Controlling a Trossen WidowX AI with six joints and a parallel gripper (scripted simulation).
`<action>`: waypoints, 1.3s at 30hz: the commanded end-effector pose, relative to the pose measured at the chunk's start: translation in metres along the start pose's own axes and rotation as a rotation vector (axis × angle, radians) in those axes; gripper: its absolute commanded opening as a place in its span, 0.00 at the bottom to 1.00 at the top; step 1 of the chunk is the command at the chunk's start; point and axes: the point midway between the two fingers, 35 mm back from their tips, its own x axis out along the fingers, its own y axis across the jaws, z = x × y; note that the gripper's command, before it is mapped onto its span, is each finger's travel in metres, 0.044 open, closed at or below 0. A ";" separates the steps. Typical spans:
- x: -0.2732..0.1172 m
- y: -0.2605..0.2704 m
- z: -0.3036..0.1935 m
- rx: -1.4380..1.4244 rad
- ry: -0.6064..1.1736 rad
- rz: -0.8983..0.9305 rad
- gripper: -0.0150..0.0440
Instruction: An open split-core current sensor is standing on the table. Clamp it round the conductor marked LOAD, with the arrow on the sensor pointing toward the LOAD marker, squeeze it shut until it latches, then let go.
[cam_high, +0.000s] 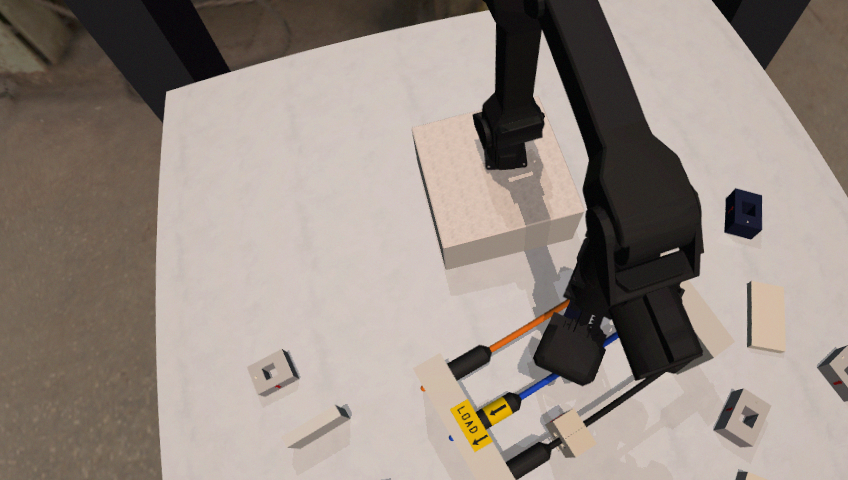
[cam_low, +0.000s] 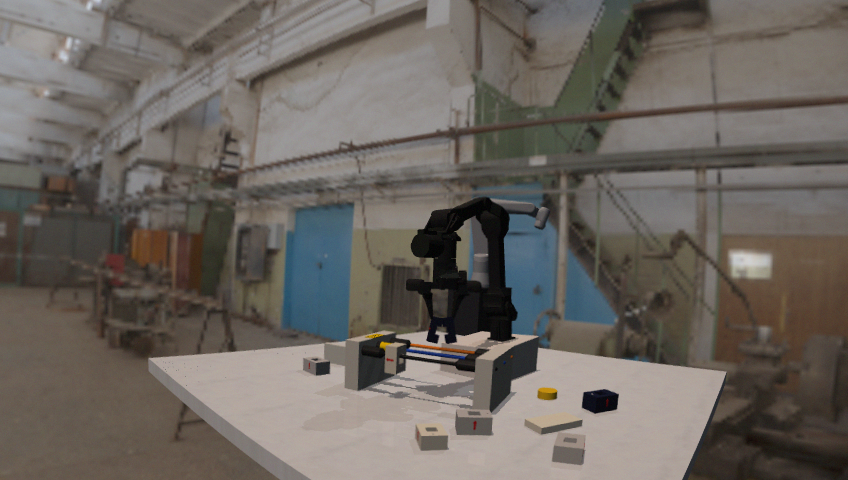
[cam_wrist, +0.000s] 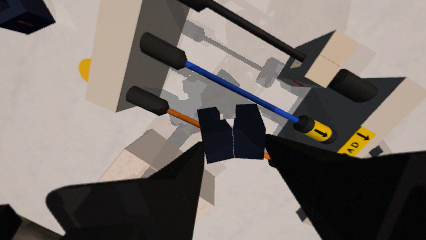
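Observation:
My gripper (cam_low: 441, 324) (cam_wrist: 233, 142) is shut on the open dark navy sensor (cam_low: 432, 334) (cam_wrist: 249, 131), its two halves apart at the gap and pointing down. In the wrist view it overlaps the orange conductor (cam_wrist: 184, 117); in the exterior view it hangs above the conductors. No red mark shows on the sensor, so the arrow's direction cannot be told. The blue conductor (cam_high: 538, 385) (cam_wrist: 240, 93) runs beside it and carries a yellow sleeve (cam_high: 498, 410) (cam_wrist: 318, 130) with a black arrow, next to the yellow LOAD marker (cam_high: 468, 423) (cam_wrist: 356, 143). The sensor is not round the blue conductor.
A pale block-shaped sensor (cam_high: 576, 437) (cam_low: 395, 359) (cam_wrist: 334, 57) sits round the black conductor (cam_high: 618, 400) (cam_wrist: 255, 27). Two upright end blocks (cam_low: 360, 368) (cam_low: 492, 380) hold the conductors. A yellow disc (cam_low: 546, 393), a navy block (cam_high: 737, 217) (cam_low: 599, 401) and several pale blocks stand around them.

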 end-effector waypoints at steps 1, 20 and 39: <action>0.000 0.000 0.010 -0.165 0.001 -0.008 0.25; 0.005 0.014 0.058 -0.959 0.000 -0.009 0.25; 0.026 0.014 0.061 -0.987 0.000 -0.010 0.25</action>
